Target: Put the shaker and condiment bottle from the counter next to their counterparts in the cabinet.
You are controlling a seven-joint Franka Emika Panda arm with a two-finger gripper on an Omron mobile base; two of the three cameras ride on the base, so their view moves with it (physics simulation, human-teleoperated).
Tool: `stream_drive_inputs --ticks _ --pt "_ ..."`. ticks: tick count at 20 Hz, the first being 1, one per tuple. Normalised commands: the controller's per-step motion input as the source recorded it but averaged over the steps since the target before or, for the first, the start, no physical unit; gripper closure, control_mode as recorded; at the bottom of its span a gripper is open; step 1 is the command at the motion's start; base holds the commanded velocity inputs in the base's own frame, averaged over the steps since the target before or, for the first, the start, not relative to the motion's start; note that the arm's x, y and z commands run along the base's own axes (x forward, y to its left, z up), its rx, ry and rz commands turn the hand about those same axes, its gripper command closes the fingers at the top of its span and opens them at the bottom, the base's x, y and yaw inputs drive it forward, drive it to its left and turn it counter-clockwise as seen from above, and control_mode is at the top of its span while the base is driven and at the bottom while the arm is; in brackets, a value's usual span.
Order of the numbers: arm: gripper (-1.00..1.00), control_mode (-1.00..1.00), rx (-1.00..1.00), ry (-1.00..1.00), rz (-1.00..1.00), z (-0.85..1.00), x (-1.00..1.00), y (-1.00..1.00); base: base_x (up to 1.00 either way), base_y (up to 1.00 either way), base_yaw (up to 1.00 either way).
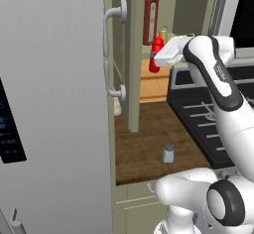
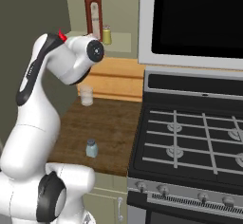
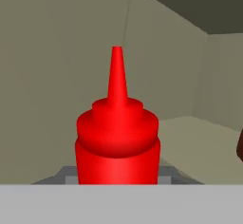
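Observation:
My gripper is shut on the condiment bottle, a bright red squeeze bottle, and holds it upright at the height of the cabinet shelf. Its pointed nozzle peeks over the arm, and the bottle stands close up in the hand view, facing the beige cabinet interior. Behind it on the shelf stand the counterparts: a tall dark red bottle and a small yellow shaker. The pale blue-grey shaker stands on the counter, well below the hand.
The big grey fridge with curved handles fills the left. A black stove borders the counter on the right, under a dark microwave. A clear glass stands at the counter's back. The open cabinet door hangs edge-on.

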Motion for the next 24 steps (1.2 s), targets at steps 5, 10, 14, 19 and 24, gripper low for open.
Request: stream_drive_inputs --ticks 5,10,14,19,24 --pt "1.00 -1.00 0.01 0.00 -0.06 0.26 0.09 0.08 0.00 0.00 0.00" --pt "1.00 -1.00 0.00 0.00 -0.06 0.27 0.35 0.00 0.00 0.00 0.00" --pt "1.00 -1.00 0.05 0.01 -0.06 0.21 0.49 0.00 0.00 0.00 0.00" --pt "1.00 -1.00 0.11 0.04 -0.04 0.11 0.53 0.06 0.00 0.00 0.00" --pt "1.00 -1.00 0.07 0.02 -0.01 0.01 0.38 0.16 0.00 0.00 0.00"
